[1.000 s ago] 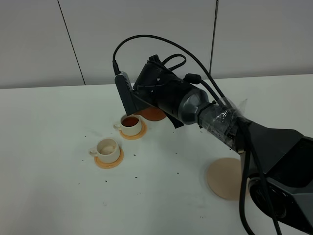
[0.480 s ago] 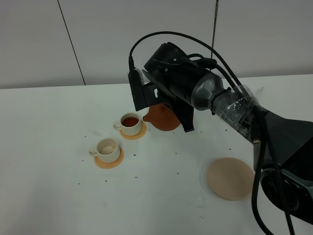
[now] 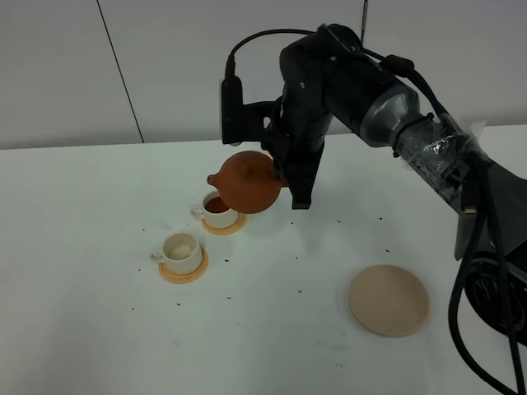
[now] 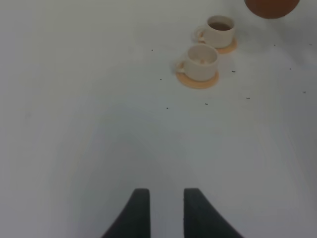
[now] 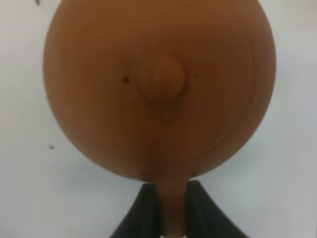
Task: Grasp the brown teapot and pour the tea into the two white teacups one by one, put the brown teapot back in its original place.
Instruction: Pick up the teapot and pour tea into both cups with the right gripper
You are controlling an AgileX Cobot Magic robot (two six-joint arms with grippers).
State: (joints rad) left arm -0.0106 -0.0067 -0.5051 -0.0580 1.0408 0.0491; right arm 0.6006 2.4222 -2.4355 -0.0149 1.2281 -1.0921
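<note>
Teapot [image 3: 247, 183] hangs from right gripper [image 5: 168, 210], clamped on its handle, spout above far teacup [image 3: 218, 210]; seemingly empty near teacup [image 3: 181, 249] lies nearer, leftward.

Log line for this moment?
right gripper: jaws shut on brown teapot handle | brown teapot: lifted near far teacup | far teacup: tea inside | near teacup: looks empty | left gripper: jaws open

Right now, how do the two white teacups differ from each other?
The farther teacup holds dark reddish tea; the nearer teacup looks almost empty. The farther teacup appears to sit just below the spout of the brown teapot, which the right gripper holds in the air; the nearer teacup stands clear of it. Both are cream-white, upright, with side handles, on orange coasters.
</note>
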